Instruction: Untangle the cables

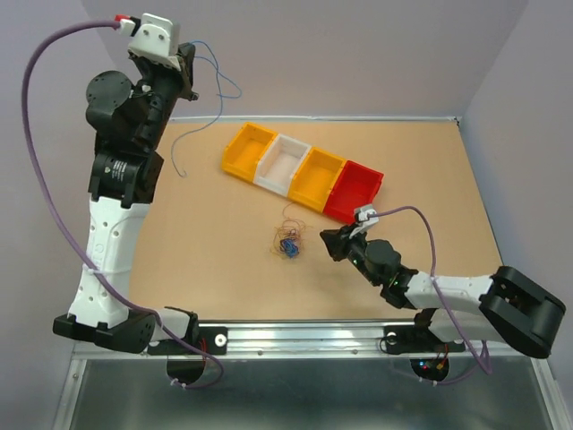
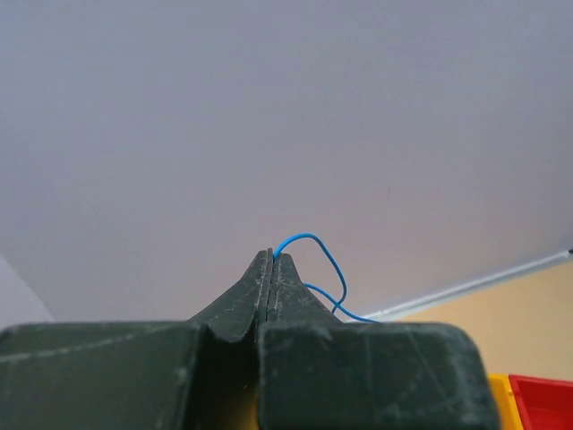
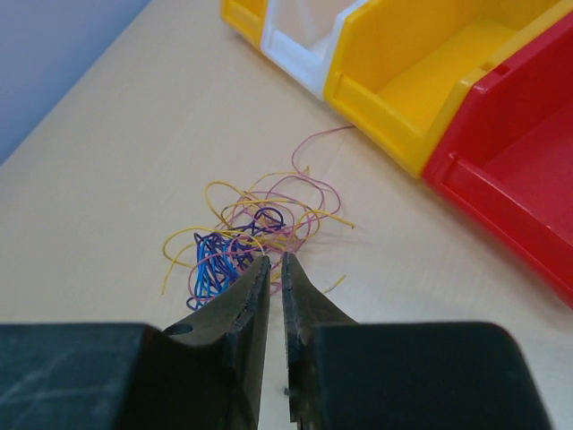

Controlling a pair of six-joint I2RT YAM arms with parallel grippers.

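Observation:
The cables (image 1: 288, 238) lie in a small loose bunch of yellow, pink, purple and blue wires on the table, in front of the bins. In the right wrist view the bunch (image 3: 251, 233) sits just beyond my fingertips. My right gripper (image 1: 333, 242) (image 3: 276, 262) is low over the table just right of the bunch, its jaws a narrow slit apart with nothing between them. My left gripper (image 1: 188, 76) (image 2: 271, 255) is raised high at the back left, shut on one blue wire (image 2: 313, 238). That wire (image 1: 183, 143) hangs from it down to the table.
A row of bins stands at the back of the tan table (image 1: 224, 269): yellow (image 1: 246, 148), white (image 1: 282, 161), yellow (image 1: 320, 176) and red (image 1: 356, 190). The red bin (image 3: 510, 152) is close behind my right gripper. Grey walls enclose the back and sides.

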